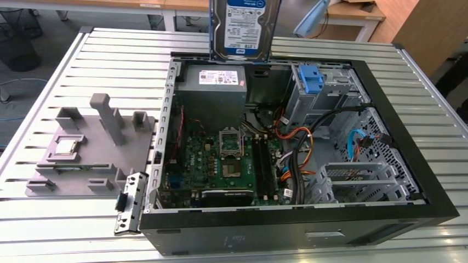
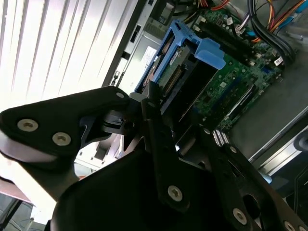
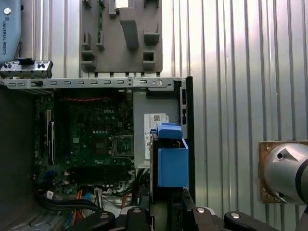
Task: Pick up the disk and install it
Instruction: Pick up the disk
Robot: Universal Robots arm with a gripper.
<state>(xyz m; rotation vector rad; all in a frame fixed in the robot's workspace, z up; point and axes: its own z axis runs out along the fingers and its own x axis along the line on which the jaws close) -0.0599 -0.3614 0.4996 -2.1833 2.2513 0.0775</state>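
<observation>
The pincer (image 3: 168, 208) is clamped on the upright disk (image 1: 244, 27), with the open case (image 1: 292, 230) and motherboard (image 1: 194, 159) beneath it on the worktop (image 1: 73, 71)

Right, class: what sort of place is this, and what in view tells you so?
Probably a robotics lab or workshop bench: an opened desktop computer case lies on a slatted metal table, a grey fixture block sits beside it, and the robot's hand holds the disk above the case.
</observation>
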